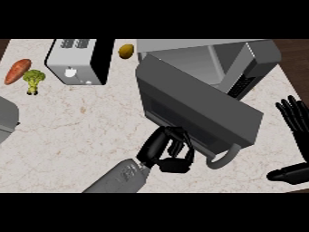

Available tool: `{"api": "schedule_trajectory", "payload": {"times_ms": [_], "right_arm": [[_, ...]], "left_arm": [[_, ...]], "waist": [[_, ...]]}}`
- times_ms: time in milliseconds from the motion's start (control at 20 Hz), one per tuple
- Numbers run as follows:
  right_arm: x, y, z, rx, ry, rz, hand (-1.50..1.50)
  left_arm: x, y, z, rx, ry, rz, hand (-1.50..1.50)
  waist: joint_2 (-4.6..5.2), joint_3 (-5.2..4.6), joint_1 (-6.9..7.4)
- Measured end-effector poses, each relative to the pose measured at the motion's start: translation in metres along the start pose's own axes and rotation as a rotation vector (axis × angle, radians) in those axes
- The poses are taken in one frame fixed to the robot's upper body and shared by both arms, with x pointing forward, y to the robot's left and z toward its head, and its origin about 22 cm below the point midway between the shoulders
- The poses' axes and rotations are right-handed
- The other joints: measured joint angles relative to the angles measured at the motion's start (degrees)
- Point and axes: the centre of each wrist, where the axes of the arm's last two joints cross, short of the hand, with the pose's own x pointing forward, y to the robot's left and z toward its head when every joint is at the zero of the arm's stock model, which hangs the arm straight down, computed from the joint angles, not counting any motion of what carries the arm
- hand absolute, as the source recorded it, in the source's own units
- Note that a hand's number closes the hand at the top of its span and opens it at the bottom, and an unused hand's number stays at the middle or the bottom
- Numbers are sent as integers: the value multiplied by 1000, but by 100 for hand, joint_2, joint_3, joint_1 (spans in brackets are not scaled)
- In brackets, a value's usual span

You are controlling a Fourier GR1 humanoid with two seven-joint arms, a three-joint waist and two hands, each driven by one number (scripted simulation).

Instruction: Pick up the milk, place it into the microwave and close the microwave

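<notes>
With the microwave (250,59) door (197,104) swung open toward me, I have my left hand (170,152) curled against its near edge, holding nothing I can see, my right hand (304,136) resting open at right; the milk isn't visible, so closing seems to remain.

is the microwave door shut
No, the microwave door stands swung open toward the counter's front, leaving the cavity visible behind it, with the left hand at the door's lower edge.
</notes>
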Motion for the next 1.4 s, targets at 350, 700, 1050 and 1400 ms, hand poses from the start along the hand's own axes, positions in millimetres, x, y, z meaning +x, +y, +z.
{"api": "schedule_trajectory", "payload": {"times_ms": [350, 700, 1050, 1400], "right_arm": [[24, 2, -24, 87, -33, -46, -150], [51, -5, -46, 164, -63, -32, -150], [75, -18, -64, 191, -103, -4, -150], [127, -44, -95, 217, -202, 254, 150]], "left_arm": [[10, -2, -12, 71, -34, 54, 150], [27, 4, -32, 236, -62, 87, 150], [41, 15, -55, 369, -43, 91, -150], [47, 20, -65, 459, 5, 113, -150]], "waist": [[61, -11, -243], [104, -13, -435], [186, -2, -641], [237, -1, -817]]}}
